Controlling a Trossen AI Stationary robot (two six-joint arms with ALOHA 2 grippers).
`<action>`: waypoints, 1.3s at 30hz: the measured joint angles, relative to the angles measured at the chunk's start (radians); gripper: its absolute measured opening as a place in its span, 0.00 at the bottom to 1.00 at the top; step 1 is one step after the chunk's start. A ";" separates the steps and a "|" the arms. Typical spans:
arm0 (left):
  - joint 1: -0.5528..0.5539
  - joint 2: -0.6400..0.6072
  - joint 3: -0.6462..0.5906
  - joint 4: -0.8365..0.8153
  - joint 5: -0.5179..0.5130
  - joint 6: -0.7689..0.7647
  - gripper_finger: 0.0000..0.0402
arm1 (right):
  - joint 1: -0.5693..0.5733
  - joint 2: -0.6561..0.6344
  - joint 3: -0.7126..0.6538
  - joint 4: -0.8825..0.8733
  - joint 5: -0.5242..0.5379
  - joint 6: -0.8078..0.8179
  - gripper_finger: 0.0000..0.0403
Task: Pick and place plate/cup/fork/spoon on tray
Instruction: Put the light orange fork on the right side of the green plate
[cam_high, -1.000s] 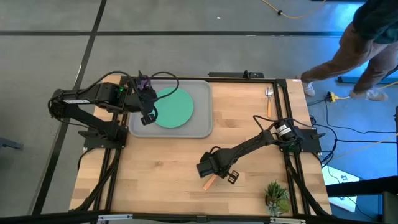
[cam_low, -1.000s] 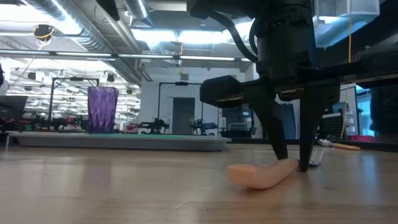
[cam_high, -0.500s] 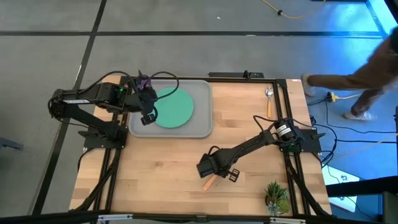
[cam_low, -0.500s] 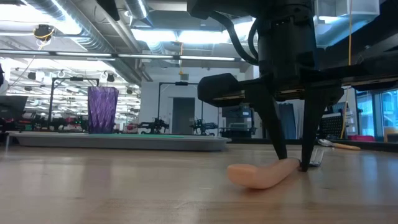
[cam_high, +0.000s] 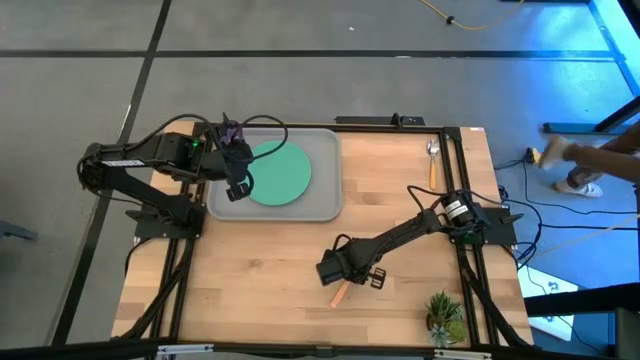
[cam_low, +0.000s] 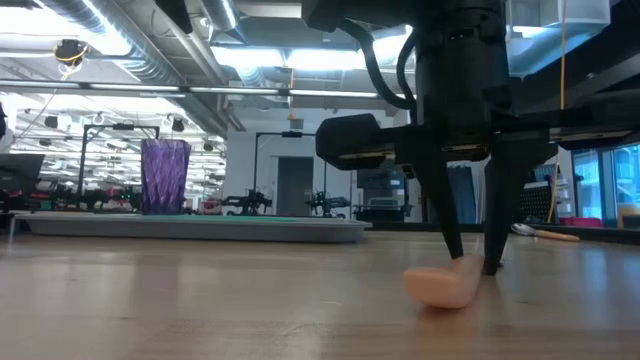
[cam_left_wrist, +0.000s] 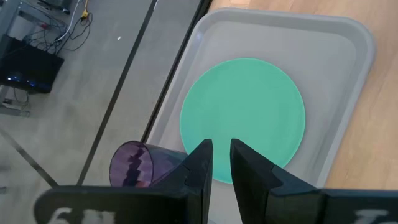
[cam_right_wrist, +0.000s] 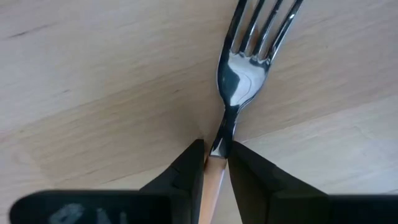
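Observation:
The fork (cam_right_wrist: 239, 68) lies on the wooden table near its middle, with my right gripper (cam_high: 350, 277) (cam_low: 470, 262) part open around it from above. Its orange handle (cam_high: 340, 295) (cam_low: 445, 285) pokes out toward the near edge. The teal plate (cam_high: 280, 175) (cam_left_wrist: 242, 112) lies flat on the grey tray (cam_high: 325, 205) (cam_left_wrist: 348, 74) at the far left. The purple cup (cam_high: 232, 133) (cam_low: 165, 177) stands upright in the tray's far-left corner. My left gripper (cam_high: 238, 188) (cam_left_wrist: 221, 146) hovers above the tray's left side, narrowly open and holding nothing. The spoon (cam_high: 432, 160) lies at the far right. My right gripper has the fork's neck (cam_right_wrist: 219, 138), where the silver stem joins the orange handle, between its two part-open fingers. The fingers (cam_low: 448, 225) point straight down and stand across the fork. The handle's free end (cam_low: 440, 288) rests on the table.
A small green potted plant (cam_high: 443, 315) stands near the front right corner. A person (cam_high: 600, 160) is on the floor beyond the table's right side. Bare wood lies between the tray and the fork.
My right gripper has rolled about its downward axis while staying in place. The fork has turned with it on the table: its handle end has swung round and now points more toward the near edge. The person at the right has walked farther off.

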 joint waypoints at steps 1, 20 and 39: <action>0.000 0.000 0.000 0.000 0.000 0.000 0.13 | 0.000 0.000 0.000 0.000 0.000 0.001 0.20; 0.000 0.000 0.000 0.000 0.000 0.001 0.13 | 0.004 0.000 0.000 0.000 0.031 -0.025 0.07; 0.000 0.000 0.000 0.000 0.000 0.000 0.13 | -0.039 0.010 0.108 -0.092 0.043 -0.257 0.07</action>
